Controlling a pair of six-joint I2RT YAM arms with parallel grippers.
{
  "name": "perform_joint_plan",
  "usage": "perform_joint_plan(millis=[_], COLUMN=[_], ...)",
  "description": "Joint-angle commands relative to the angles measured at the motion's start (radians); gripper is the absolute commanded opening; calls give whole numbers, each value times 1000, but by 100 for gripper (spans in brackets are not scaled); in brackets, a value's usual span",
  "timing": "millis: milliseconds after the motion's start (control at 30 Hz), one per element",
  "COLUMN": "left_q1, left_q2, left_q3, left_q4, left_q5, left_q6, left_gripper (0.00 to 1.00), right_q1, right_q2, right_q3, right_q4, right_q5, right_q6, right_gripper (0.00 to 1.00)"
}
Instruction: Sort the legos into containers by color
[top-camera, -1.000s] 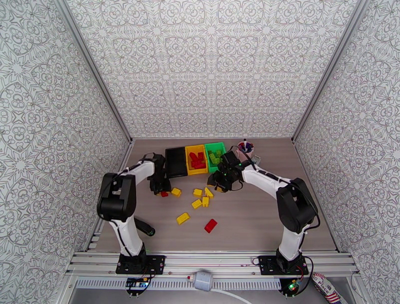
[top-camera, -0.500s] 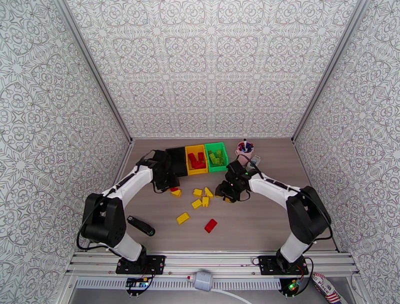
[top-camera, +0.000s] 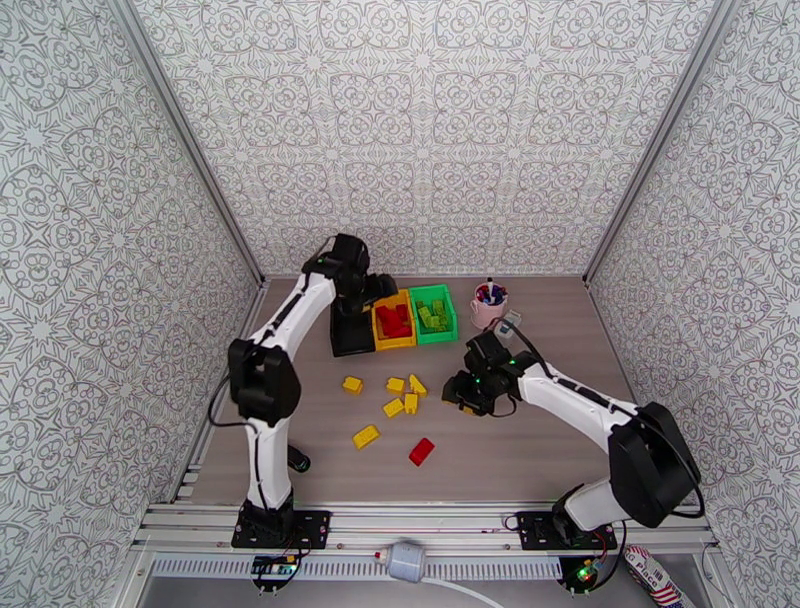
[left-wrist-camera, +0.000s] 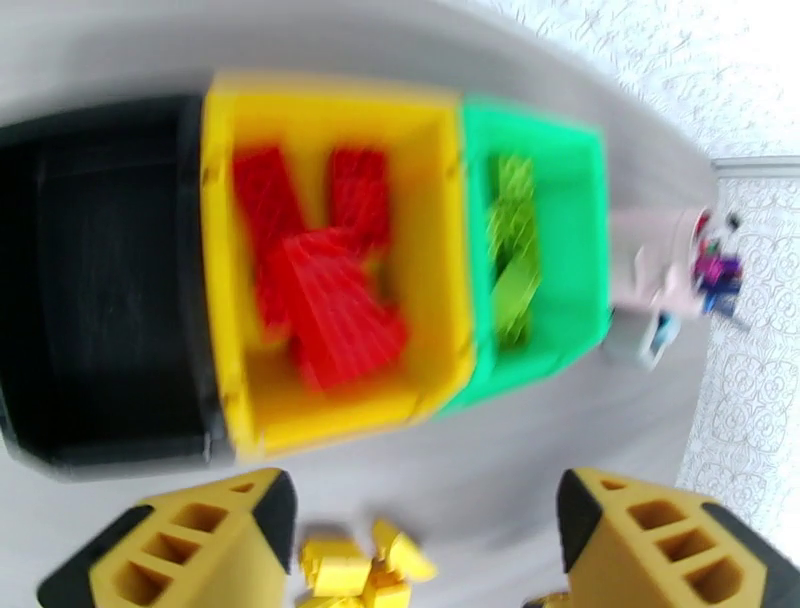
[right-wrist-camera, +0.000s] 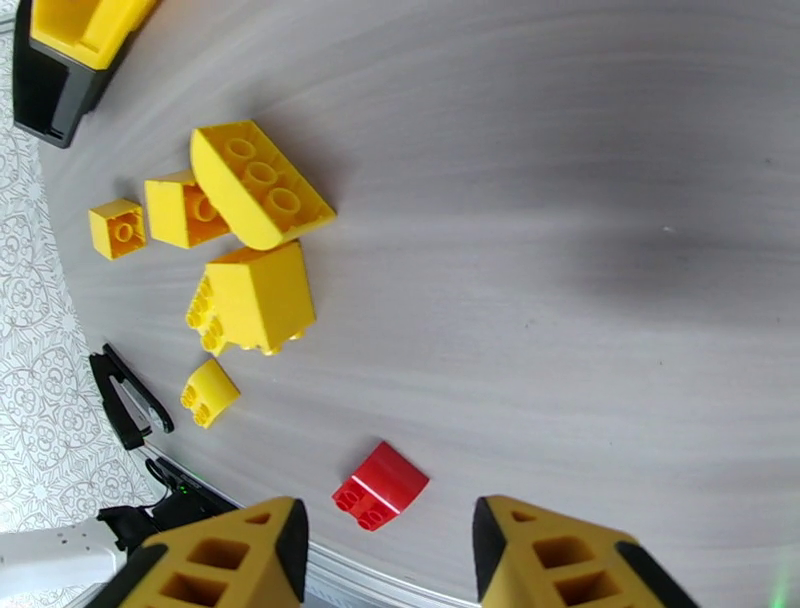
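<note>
Fingers of the left gripper are seen apart and empty, raised near the yellow bin, in which red legos lie. The right gripper is likewise spread, empty, beside loose yellow legos. A pick is judged due, so one must be straddled and clamped.

In our left wrist view everything smears: the red legos in the yellow bin melt together, so we cannot count them, and the left edge crops the black bin. From above, the left claw hides part of it.
</note>
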Motion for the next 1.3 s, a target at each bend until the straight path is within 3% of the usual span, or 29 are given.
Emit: perform_joint_plan(millis=[0, 200, 467, 633, 767, 1000, 1267], left_q1=[17, -22, -124, -275, -456, -683, -771], left_q2=[33, -100, -432, -638, -739, -699, -508], left_q3=[93, -79, -614, -917, -1074, -1165, -1084], left_q4=[-112, -72, 61, 115, 122, 157, 185], left_q5=[-9, -27, -98, -162, -212, -255, -289], left_q6=[-8, 58, 76, 86, 101, 95, 125], left_gripper=[78, 79, 81, 82, 85, 85, 83], right_q1=[11, 11, 12, 12, 12, 13, 13], right_q2=[-43, -87, -108, -121, -157, -279, -430], right_q3=[-26, -77, -150, -208, -272, -378, -439], right_q4=[-38, -33, -32, -38, -59, -119, -178], right_q5=[35, 48, 44, 24, 19, 22, 36], right_q6=[10, 32, 47, 57, 58, 73, 115], right_gripper=[50, 52, 54, 55, 59, 62, 63])
